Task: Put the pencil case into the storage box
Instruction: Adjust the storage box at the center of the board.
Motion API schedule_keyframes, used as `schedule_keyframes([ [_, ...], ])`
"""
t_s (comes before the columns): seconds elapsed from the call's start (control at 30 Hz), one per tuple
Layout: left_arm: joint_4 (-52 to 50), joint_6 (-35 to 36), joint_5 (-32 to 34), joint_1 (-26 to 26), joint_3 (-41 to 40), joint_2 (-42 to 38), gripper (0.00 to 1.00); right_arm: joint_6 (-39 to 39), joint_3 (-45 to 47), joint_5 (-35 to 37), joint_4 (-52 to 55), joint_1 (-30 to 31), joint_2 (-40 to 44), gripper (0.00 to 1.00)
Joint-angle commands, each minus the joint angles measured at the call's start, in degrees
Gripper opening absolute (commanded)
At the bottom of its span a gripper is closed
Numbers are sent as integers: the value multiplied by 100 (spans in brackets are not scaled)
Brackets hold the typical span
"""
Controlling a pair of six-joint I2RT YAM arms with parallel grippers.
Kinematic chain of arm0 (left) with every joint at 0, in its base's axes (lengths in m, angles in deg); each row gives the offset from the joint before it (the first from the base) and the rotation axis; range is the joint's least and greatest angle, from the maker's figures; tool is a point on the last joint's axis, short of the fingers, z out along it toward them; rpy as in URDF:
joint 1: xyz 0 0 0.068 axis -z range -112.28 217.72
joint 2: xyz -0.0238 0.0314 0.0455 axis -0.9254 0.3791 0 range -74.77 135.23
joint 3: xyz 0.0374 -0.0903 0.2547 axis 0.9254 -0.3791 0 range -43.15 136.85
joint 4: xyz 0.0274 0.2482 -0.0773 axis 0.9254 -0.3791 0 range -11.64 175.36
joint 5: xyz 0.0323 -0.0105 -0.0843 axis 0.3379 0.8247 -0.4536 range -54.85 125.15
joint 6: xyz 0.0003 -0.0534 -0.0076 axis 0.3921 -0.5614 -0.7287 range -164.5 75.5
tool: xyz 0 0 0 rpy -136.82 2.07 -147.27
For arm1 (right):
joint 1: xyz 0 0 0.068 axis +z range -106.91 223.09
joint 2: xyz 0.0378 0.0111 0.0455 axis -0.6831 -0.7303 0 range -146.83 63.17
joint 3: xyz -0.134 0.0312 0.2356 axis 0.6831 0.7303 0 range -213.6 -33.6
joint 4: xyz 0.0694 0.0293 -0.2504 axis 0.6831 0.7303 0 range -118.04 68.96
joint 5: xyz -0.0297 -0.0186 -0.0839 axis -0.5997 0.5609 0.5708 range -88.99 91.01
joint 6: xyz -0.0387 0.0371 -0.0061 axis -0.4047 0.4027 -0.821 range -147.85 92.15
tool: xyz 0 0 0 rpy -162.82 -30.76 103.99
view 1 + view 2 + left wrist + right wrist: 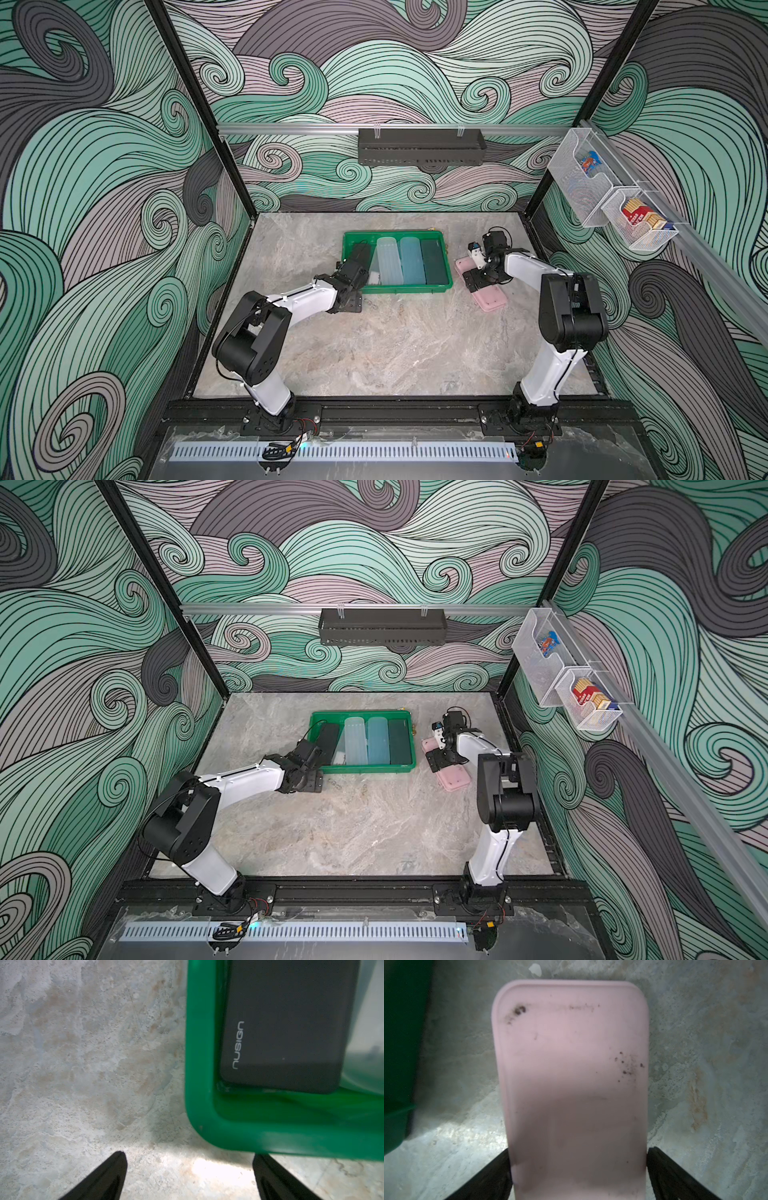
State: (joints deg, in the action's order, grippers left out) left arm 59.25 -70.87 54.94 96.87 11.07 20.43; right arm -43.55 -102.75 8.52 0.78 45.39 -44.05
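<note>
Pencil case (571, 1053), pink, lies flat on the desk (374, 353) just right of the box (395, 289), outside it. The right gripper (578, 1153) is down over it, jaws spread wide with a finger at each long edge; whether they press it cannot be told. Wide open and empty, the left gripper (188, 1167) hangs at the box's near left corner, and inside lie a black case (286, 1022), clear case (389, 261), blue case (411, 259) and dark green case (434, 259).

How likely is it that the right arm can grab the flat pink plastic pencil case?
Very likely, it seems. The right hand sits over the flat pink plastic pencil case, open fingers either side of one end. Nothing lies on it, and the bright green plastic tray stands apart.
</note>
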Motion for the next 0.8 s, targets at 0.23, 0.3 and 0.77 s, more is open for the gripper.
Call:
schedule_keyframes([
  [0.23,-8,-52,-51,-10,-38,-133,99,221,-169,-493,428,7,-512,93],
  [0.3,0,-46,-48,-13,-58,-147,99,258,-270,-674,539,13,-546,87],
  [0.77,-26,-43,-46,-10,-80,-253,99,510,-52,-1136,648,103,224,83],
])
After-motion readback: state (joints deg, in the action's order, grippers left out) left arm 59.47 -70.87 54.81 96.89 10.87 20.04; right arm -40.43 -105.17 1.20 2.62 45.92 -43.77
